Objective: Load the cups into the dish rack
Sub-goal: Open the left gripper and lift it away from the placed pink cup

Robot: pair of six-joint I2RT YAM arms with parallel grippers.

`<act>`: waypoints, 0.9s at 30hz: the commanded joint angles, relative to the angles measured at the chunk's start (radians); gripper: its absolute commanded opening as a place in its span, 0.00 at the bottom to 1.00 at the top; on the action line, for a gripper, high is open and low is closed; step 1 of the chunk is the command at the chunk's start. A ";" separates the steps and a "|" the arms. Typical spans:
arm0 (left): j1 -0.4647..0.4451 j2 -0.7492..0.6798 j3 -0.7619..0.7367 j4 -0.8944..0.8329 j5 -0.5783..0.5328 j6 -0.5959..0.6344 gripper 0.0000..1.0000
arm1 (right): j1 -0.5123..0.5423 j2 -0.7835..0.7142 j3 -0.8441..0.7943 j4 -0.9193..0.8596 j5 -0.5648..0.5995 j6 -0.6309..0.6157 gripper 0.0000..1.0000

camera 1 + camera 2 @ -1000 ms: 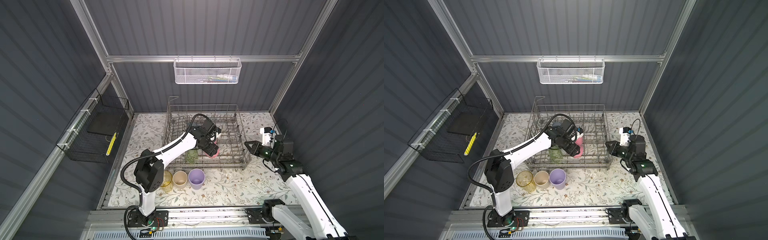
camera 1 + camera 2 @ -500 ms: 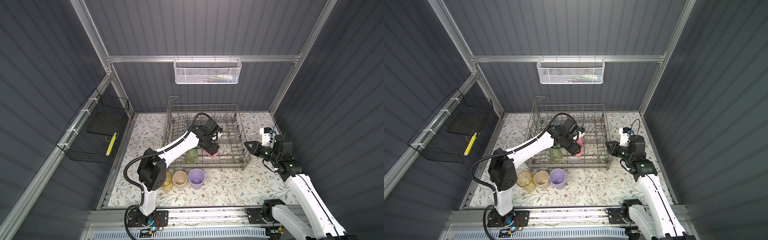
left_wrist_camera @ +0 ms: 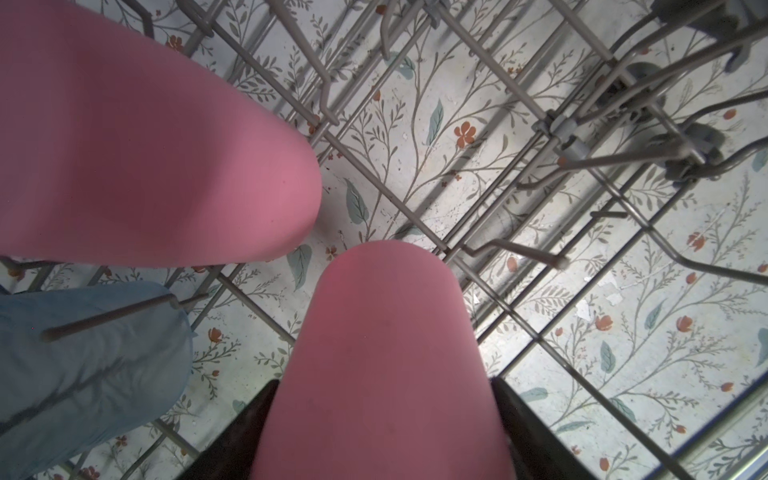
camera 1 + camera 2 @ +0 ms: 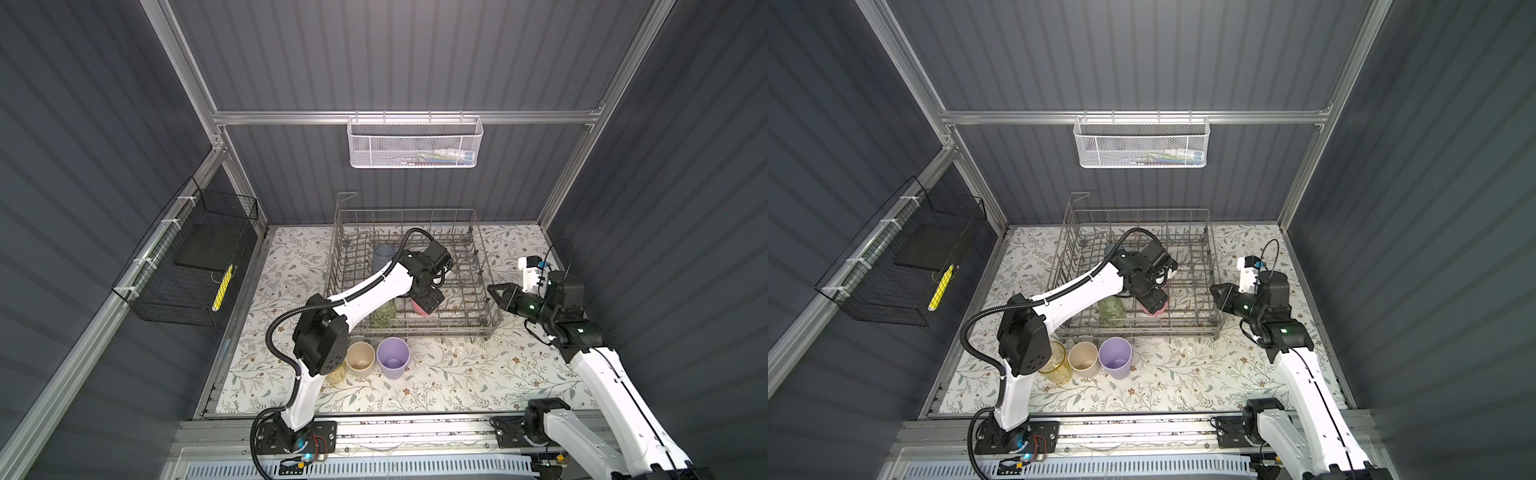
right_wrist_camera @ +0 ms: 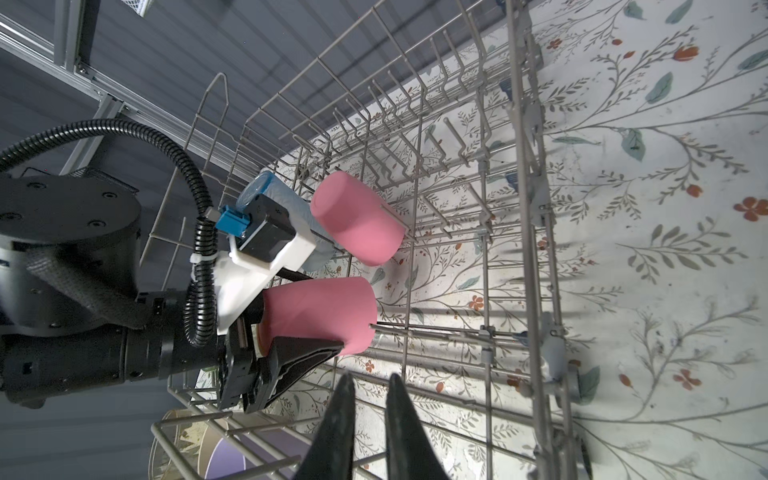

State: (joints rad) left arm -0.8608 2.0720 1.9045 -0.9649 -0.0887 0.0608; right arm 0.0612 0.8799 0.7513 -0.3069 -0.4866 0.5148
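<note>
I record the gripped pink cup (image 3: 382, 332) between the two black fingers (image 5: 303, 353) of the left gripper (image 5: 328, 309), which presses on both sides of it in a firm grasp. This cup is inside the dish rack (image 4: 449, 329), near the middle of its front rows, with its far end down among the tines at the rack floor. I cannot tell which end is the mouth. Just beside it, apart by a narrow gap, the second pink cup (image 5: 357, 218) sits over the tines with its closed base up and leans slightly. The blue-grey cup (image 4: 382, 255) stands further back on the left of the rack, next to the second pink cup and partly behind the left wrist camera in the right wrist view. The green cup (image 4: 1111, 311) is at the front left of the rack, partly covered by the left arm. Three cups stand mouth up in a close row on the floral table surface (image 4: 457, 374) just in front of the rack: the yellow cup (image 4: 1057, 368), largely hidden by the left arm's elbow, the beige cup (image 4: 360, 359) and the lavender cup (image 4: 392, 362). The right gripper (image 5: 370, 378) hangs close beside the rack's right wall, pointing toward it. Its jaws are drawn almost together with only a slim gap, and nothing is between them.
</note>
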 commanded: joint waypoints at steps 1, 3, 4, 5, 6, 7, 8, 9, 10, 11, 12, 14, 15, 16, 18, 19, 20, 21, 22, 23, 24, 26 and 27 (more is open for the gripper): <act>-0.003 0.030 0.033 -0.091 -0.047 0.011 0.78 | -0.005 0.004 -0.013 0.011 -0.013 -0.008 0.18; -0.006 0.035 0.039 -0.098 -0.052 0.009 0.81 | -0.005 0.006 -0.015 0.014 -0.015 -0.008 0.18; -0.006 0.036 0.041 -0.103 -0.053 0.008 0.83 | -0.006 0.006 -0.015 0.014 -0.015 -0.007 0.18; -0.008 0.036 0.041 -0.103 -0.054 0.008 0.85 | -0.006 0.007 -0.015 0.014 -0.017 -0.007 0.18; -0.010 0.036 0.042 -0.105 -0.054 0.006 0.87 | -0.007 0.008 -0.015 0.014 -0.019 -0.009 0.18; -0.010 0.035 0.044 -0.106 -0.054 0.005 0.88 | -0.008 0.010 -0.015 0.015 -0.020 -0.009 0.18; -0.012 0.033 0.046 -0.107 -0.053 0.006 0.90 | -0.007 0.011 -0.015 0.015 -0.021 -0.010 0.18; -0.013 0.032 0.048 -0.107 -0.047 0.006 0.91 | -0.008 0.011 -0.014 0.016 -0.022 -0.010 0.18; -0.013 0.030 0.049 -0.108 -0.044 0.005 0.92 | -0.009 0.012 -0.013 0.016 -0.023 -0.009 0.18; -0.015 0.027 0.052 -0.107 -0.043 0.007 0.93 | -0.009 0.012 -0.013 0.017 -0.023 -0.010 0.18; -0.015 0.024 0.054 -0.106 -0.043 0.007 0.93 | -0.009 0.013 -0.013 0.017 -0.025 -0.010 0.18; -0.015 0.019 0.060 -0.108 -0.044 0.006 0.94 | -0.009 0.013 -0.012 0.017 -0.026 -0.008 0.18; -0.017 0.014 0.063 -0.108 -0.046 0.004 0.94 | -0.009 0.014 -0.010 0.017 -0.026 -0.007 0.18; -0.016 0.008 0.066 -0.107 -0.043 0.001 0.94 | -0.008 0.013 -0.010 0.017 -0.027 -0.007 0.18; -0.016 -0.018 0.070 -0.099 -0.028 -0.003 0.94 | -0.009 0.015 -0.009 0.017 -0.028 -0.008 0.18; -0.018 -0.034 0.070 -0.092 -0.023 -0.007 0.94 | -0.010 0.015 -0.008 0.016 -0.027 -0.007 0.18; -0.018 -0.055 0.069 -0.081 -0.017 -0.011 0.94 | -0.009 0.015 -0.006 0.017 -0.028 -0.008 0.18; -0.018 -0.081 0.064 -0.066 -0.014 -0.015 0.94 | -0.010 0.016 -0.005 0.018 -0.029 -0.007 0.18; -0.018 -0.103 0.060 -0.055 -0.015 -0.021 0.94 | -0.010 0.017 -0.004 0.018 -0.029 -0.007 0.18; -0.018 -0.131 0.054 -0.040 -0.017 -0.027 0.94 | -0.010 0.018 -0.002 0.019 -0.030 -0.006 0.18; -0.018 -0.163 0.045 -0.008 -0.019 -0.034 0.94 | -0.010 0.019 0.000 0.020 -0.032 -0.005 0.18; -0.018 -0.226 0.012 0.038 -0.029 -0.044 0.94 | -0.009 0.019 0.003 0.023 -0.032 -0.005 0.18; -0.018 -0.264 -0.011 0.065 -0.033 -0.049 0.94 | -0.010 0.021 0.005 0.023 -0.032 -0.006 0.18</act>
State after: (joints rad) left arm -0.8719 1.9316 1.9198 -0.9718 -0.1211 0.0402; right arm 0.0559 0.8967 0.7464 -0.3000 -0.5083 0.5148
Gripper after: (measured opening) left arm 0.943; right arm 0.182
